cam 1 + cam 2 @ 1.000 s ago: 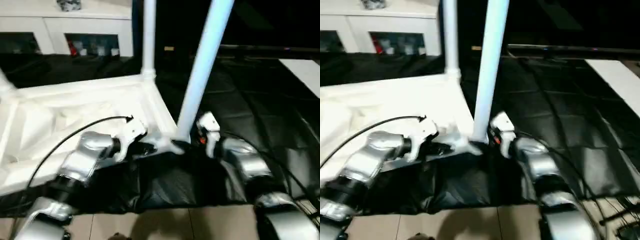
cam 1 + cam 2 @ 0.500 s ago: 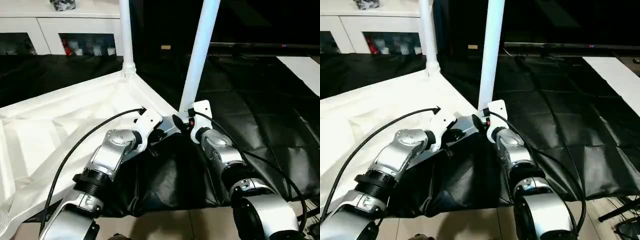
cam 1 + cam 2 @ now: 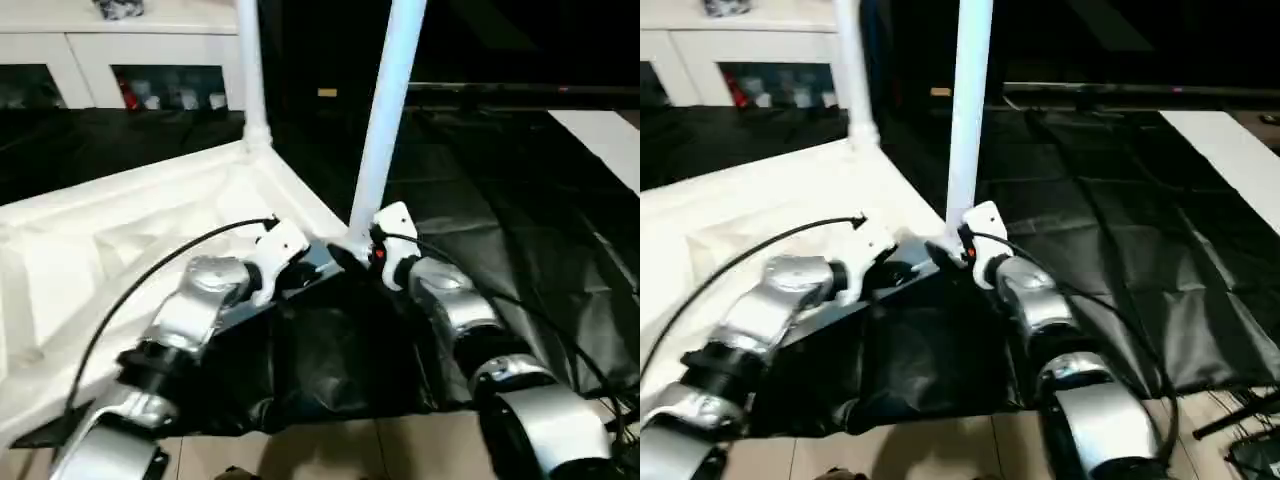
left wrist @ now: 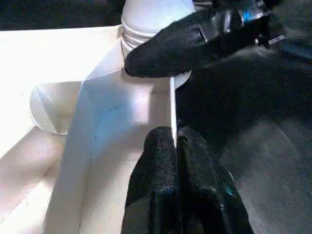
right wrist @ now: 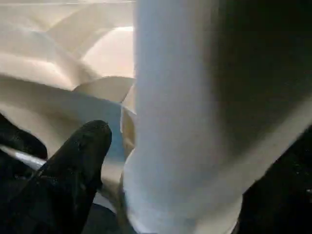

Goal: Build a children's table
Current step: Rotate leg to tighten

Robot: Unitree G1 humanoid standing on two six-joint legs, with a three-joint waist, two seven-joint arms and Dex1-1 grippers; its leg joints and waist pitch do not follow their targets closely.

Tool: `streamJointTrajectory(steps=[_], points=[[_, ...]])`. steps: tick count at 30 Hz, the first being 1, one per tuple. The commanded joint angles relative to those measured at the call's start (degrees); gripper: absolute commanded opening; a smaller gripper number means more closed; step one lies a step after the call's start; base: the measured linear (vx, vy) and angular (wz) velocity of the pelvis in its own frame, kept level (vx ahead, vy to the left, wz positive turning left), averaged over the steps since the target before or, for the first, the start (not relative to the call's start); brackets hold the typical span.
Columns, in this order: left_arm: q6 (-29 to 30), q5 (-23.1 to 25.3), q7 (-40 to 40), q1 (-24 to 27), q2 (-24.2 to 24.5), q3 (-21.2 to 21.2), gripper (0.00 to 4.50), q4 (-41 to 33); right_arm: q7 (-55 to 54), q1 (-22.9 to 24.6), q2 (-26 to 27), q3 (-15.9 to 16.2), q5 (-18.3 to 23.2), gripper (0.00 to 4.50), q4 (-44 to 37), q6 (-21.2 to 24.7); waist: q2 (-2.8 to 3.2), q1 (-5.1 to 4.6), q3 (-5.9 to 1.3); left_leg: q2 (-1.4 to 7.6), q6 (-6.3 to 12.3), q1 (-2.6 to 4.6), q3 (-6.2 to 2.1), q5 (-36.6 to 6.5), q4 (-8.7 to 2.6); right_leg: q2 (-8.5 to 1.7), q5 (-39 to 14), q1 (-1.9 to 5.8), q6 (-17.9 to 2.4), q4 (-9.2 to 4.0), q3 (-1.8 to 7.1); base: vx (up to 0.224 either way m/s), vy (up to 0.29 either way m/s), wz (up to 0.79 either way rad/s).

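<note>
Left claw (image 4: 176, 141) clamped on the tabletop rim (image 4: 171, 102) should steady it while the right claw (image 4: 168, 51), fingers spread, works at fitting the near leg (image 3: 385, 120).

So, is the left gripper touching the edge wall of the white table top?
Touching. In the left wrist view the left gripper is shut, its two black fingers pinching the thin edge wall of the table top between them.

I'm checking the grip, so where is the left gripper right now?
In the left wrist view, the left gripper is shut on the thin side rim of the upturned white plastic tabletop, beside the near corner's white tubular leg.
</note>
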Motion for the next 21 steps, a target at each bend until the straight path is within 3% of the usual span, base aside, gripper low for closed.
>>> streamJointTrajectory(steps=[1,5,11,12,13,16,18,21], points=[[-2.90,-2.78,-2.88,-0.68,0.15,0.25,0.00,-3.64,2.34,1.06,-1.68,0.44,-0.29,4.17,-0.22,-0.47,-0.20,0.02,-4.32,2.60,2.38,1.52,-1.08,-12.12,-3.72,-4.67,-12.47,2.44,-12.79,-3.94,2.46,0.000,0.000,0.00],[-2.82,-3.23,-4.65,-0.35,0.83,0.22,0.00,-4.10,3.63,0.84,-2.76,0.58,-0.27,4.17,0.39,-1.12,-0.02,0.06,-4.30,2.56,1.60,1.58,-1.12,-12.73,-3.76,-4.66,-13.53,2.44,-12.60,-4.05,2.50,0.000,0.000,0.00],[-2.58,-4.38,-8.15,0.33,2.47,-0.49,0.00,-5.38,11.13,1.81,-3.62,1.69,0.55,4.17,-1.39,-0.79,0.22,0.36,-4.46,2.65,2.14,1.51,-1.10,-11.74,-3.63,-4.52,-11.37,2.61,-13.20,-3.71,2.44,0.000,0.000,0.00],[-2.48,-4.57,-8.93,0.47,2.83,-0.74,0.00,-5.60,13.64,2.37,-3.81,2.18,0.86,3.93,-2.19,-0.65,0.15,0.57,-4.47,2.67,2.26,1.46,-1.05,-11.55,-3.65,-4.39,-10.49,2.67,-13.46,-3.57,2.35,0.000,0.000,0.00],[-2.40,-4.74,-9.73,0.65,3.14,-1.01,0.00,-5.86,16.15,3.04,-4.07,2.83,1.01,3.83,-3.00,-0.66,0.47,0.74,-4.49,2.73,2.30,1.50,-1.11,-11.67,-3.65,-4.45,-10.36,2.68,-13.57,-3.52,2.33,0.000,0.000,0.00],[-2.00,-5.17,-10.82,0.87,3.38,-1.18,0.00,-6.26,20.10,4.09,-4.49,3.84,1.24,3.65,-4.09,-0.69,0.39,1.27,-4.47,2.83,2.47,1.54,-1.00,-11.91,-3.62,-4.48,-10.17,2.64,-13.75,-3.60,2.35,0.000,0.000,0.00],[-1.62,-5.54,-11.84,1.15,3.73,-1.32,0.00,-6.93,22.12,4.60,-4.82,4.62,1.04,3.41,-4.58,-0.83,0.76,1.23,-4.36,2.78,1.62,1.72,-1.09,-13.46,-3.72,-4.39,-11.93,2.43,-13.79,-3.75,2.31,0.000,0.000,0.00],[-1.50,-5.74,-13.18,1.25,4.43,-1.82,0.00,-7.16,24.61,5.15,-5.40,5.89,0.34,3.20,-5.55,-0.90,0.56,1.24,-4.34,2.81,0.94,1.78,-1.23,-14.96,-3.86,-4.54,-14.35,2.48,-13.17,-4.03,2.32,0.000,0.000,0.00]])
